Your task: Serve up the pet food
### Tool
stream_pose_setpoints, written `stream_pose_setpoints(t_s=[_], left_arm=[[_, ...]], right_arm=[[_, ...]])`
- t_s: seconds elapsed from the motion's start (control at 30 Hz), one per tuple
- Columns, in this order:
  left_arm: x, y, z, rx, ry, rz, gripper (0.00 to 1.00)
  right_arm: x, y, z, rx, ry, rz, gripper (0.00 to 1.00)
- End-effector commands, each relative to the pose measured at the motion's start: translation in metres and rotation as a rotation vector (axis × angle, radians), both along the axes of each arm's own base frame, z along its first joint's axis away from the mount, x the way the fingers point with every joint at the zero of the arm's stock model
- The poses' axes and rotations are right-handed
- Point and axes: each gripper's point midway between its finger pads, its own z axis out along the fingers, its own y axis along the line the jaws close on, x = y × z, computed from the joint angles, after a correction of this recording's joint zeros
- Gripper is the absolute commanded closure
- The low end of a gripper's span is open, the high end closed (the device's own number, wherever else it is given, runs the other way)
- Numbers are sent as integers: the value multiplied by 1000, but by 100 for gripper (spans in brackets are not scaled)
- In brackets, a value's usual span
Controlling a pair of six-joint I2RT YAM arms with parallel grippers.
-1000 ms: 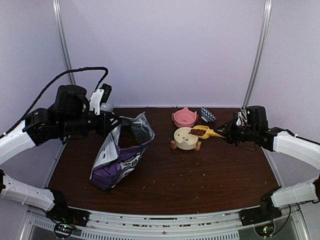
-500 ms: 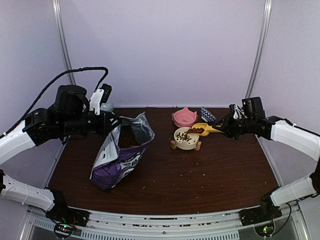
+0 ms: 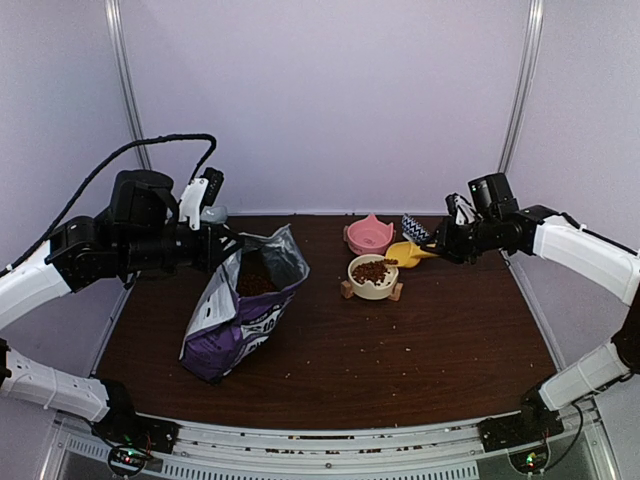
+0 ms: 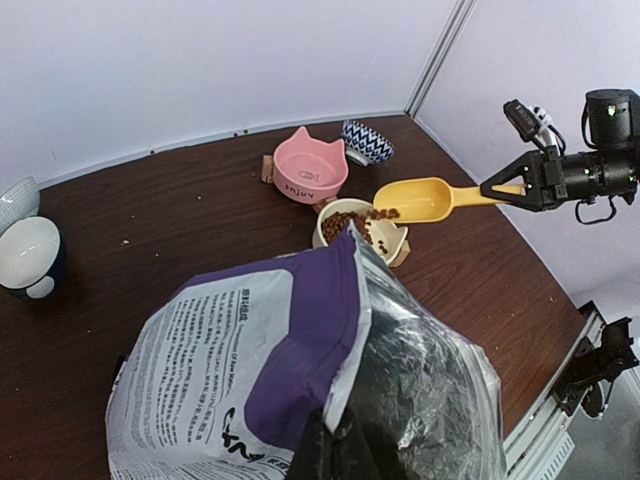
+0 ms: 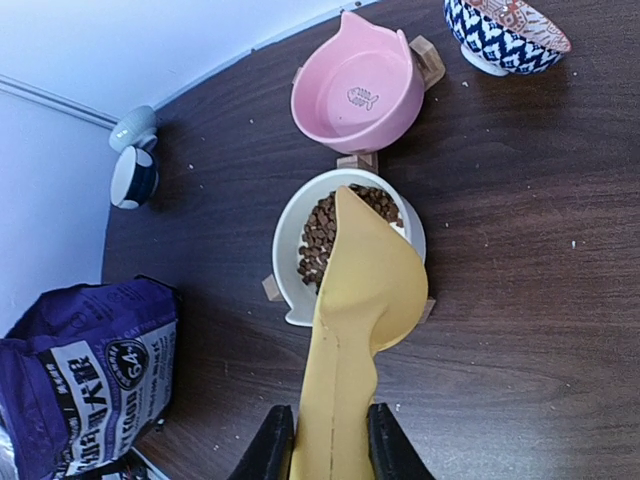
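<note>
The serving looks well along. A heap of pet food (image 5: 322, 232) already lies in the cream bowl (image 5: 287, 262), which stands right of centre on the worktop (image 3: 400, 350), just near of the pink bowl (image 5: 355, 90). The right hand (image 5: 330, 445) is clamped on the handle of the yellow scoop (image 5: 360, 290), which is tipped with its lip over the cream bowl. The left hand (image 4: 335, 450) is pinched shut on the top edge of the purple bag (image 3: 240, 315), which leans open left of centre with more kibble inside.

What is left, by my reading: shake out the last pellets, draw the scoop back and set it down. The pink bowl is empty — whether it also needs filling, the task does not say.

The views differ in what they give. The left wrist view looks into the scoop's hollow — almost bare, a few pellets at the lip. The right wrist view sees only the scoop's smooth back, but looks straight down into the cream bowl, where kibble covers the far part of the bottom, with the scoop hiding some of it. Only the top view shows the kibble in the bag's mouth; crumbs scattered on the worktop show in the wrist views too. A blue-patterned bowl (image 5: 500, 35) stands at the far right, untouched.
</note>
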Motion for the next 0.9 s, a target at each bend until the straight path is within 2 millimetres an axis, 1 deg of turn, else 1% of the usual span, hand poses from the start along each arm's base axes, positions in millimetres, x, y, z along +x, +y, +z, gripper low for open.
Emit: stream_pose_setpoints(t_s=[0.0,0.1,0.2,0.33,0.4,0.5,0.57,0.63,0.7,0.77,0.87], left_arm=[[4,-5,44,-115,-99,-12,100],[4,-5,44,-117,-100,-14,100],[3,-5,46,-119,-102,-14,100],[4,-5,46,-115,-104,-14,100],[4,-5,47,-115,-108,-11,100],[5,-4,48,-108,-115,-10,100],[5,-5,49,-108,-124,-18,100],[4,-8,51,-112,-132,-37,100],[3,-12,53,-110,-135,-60,100],[2,-15,53,-104,-135,-83,100],[2,-18,51,-96,-127,-94,100]], right_arm=[[-3,5,4,-148,-38,75,100],[-5,12,8,-236,-75,124,100],[-4,13,14,-365,-127,147,100],[-2,5,24,-516,-181,138,100],[-3,0,38,-544,-223,120,100],[-12,0,77,-480,-300,108,100],[-25,7,106,-388,-348,131,100],[-44,19,132,-266,-379,187,100],[-68,35,156,-128,-402,257,100],[-95,55,176,21,-421,358,100],[-137,87,198,197,-435,529,100]])
